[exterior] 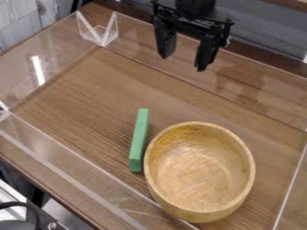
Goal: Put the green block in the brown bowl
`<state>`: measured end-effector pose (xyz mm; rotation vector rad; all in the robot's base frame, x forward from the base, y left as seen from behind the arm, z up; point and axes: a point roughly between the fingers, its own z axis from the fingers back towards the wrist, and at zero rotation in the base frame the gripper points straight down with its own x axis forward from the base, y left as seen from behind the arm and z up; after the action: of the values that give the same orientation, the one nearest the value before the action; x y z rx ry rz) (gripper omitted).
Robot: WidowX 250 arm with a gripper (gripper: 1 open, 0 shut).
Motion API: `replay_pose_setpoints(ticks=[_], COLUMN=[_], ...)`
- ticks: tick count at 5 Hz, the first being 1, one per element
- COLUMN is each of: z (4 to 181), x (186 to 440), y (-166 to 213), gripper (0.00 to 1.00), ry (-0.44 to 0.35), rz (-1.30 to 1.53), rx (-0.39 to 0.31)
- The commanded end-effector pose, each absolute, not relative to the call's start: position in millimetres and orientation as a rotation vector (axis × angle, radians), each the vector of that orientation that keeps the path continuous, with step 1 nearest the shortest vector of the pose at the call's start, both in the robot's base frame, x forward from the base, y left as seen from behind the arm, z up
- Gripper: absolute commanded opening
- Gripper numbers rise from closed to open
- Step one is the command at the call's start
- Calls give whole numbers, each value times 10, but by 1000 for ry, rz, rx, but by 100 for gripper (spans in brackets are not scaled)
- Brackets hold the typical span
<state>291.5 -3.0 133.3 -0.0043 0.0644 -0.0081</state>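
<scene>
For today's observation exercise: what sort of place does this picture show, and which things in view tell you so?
Probably a robot test bench: a wooden tabletop walled with clear panels, a black pincer hanging open above it, and just two props, a green block and a brown bowl.

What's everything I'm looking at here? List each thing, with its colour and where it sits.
green block: one, bright green, lying flat on the table just left of the bowl, close to its rim
brown bowl: one, light brown wood, lower right of the table, nothing in it
table: one, brown wood grain, under everything
clear walls: transparent panels around the table's edges
clear stand: one, transparent, far left corner
gripper: one, black, hanging above the far side, pointing down, jaws open, holding nothing
</scene>
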Motion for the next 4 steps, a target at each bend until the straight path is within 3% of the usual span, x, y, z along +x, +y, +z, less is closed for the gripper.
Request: replay_pose_setpoints(ticks=[1, 2, 3, 4], z=[1217, 987, 1045, 980], x=[2813, 2544, 2330, 2187], y=[68, 193, 364, 370], gripper=[100, 100, 100, 100], ry=[78, 99, 53, 9], rz=[51, 134, 194, 270], rx=[-15, -31, -40, -52])
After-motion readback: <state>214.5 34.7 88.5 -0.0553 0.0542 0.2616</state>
